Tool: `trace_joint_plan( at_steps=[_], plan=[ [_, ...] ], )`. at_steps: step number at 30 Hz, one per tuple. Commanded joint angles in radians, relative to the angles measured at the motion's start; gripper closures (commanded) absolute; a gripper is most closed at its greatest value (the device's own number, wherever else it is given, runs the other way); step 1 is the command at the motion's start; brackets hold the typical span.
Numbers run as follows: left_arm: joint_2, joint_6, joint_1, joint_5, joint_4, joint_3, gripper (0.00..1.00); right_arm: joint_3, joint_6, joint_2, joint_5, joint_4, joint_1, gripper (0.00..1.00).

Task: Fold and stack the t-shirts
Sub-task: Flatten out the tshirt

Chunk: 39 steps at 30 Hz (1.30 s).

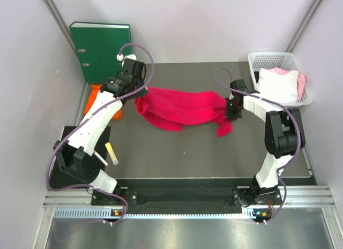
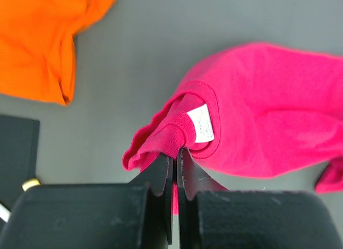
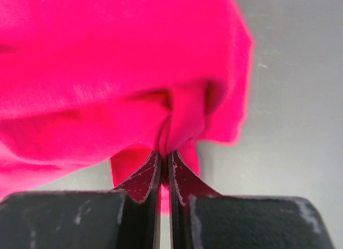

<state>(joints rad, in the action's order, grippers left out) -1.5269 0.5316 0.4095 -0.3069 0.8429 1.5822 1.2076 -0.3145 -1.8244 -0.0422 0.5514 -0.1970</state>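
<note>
Spreading, by the look: left gripper [image 2: 174, 159] and right gripper [image 3: 165, 159] pinch the crimson shirt [image 1: 182, 110] slung between them; next, probably lower it flat.

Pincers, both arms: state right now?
Left pincer: closed on the pink t-shirt, near its neck label.
Right pincer: closed on the same t-shirt, opposite end.

Pale walls [image 1: 214, 24], dark grey table [image 1: 182, 152]
</note>
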Motion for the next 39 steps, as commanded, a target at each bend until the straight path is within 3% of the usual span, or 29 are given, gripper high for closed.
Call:
trace_joint_plan(
  at_steps=[1,7,14,19,21,26,31,34,39],
  plan=[
    [-0.001,-0.025,-0.04,-0.066,-0.018,0.169,1.0,0.138,0.031,0.181,0.134,0.058,-0.001,1.0],
    [0.037,-0.088,-0.055,-0.181,-0.061,0.272,1.0,0.262,0.074,0.367,0.228,0.067,-0.002,1.0],
    [0.178,-0.151,-0.055,-0.287,-0.054,0.24,1.0,0.153,0.141,0.674,0.266,0.03,-0.002,1.0],
    [0.295,-0.203,-0.058,-0.319,-0.152,0.193,1.0,0.107,0.178,0.846,0.309,-0.021,0.001,1.0],
    [0.287,-0.245,-0.058,-0.319,-0.192,0.202,1.0,0.104,0.183,0.815,0.326,-0.033,0.001,1.0],
    [0.104,-0.268,-0.087,-0.262,-0.185,0.314,1.0,0.144,0.176,0.648,0.312,-0.093,0.011,1.0],
    [-0.134,-0.226,-0.173,-0.062,-0.09,0.563,1.0,0.291,0.169,0.436,0.298,-0.16,0.021,1.0],
    [-0.225,-0.237,-0.199,-0.029,-0.067,0.734,1.0,0.43,0.164,0.349,0.288,-0.148,0.028,1.0],
    [-0.204,-0.236,-0.218,0.015,-0.113,0.759,1.0,0.55,0.184,0.33,0.298,-0.127,0.03,1.0]
  ],
)
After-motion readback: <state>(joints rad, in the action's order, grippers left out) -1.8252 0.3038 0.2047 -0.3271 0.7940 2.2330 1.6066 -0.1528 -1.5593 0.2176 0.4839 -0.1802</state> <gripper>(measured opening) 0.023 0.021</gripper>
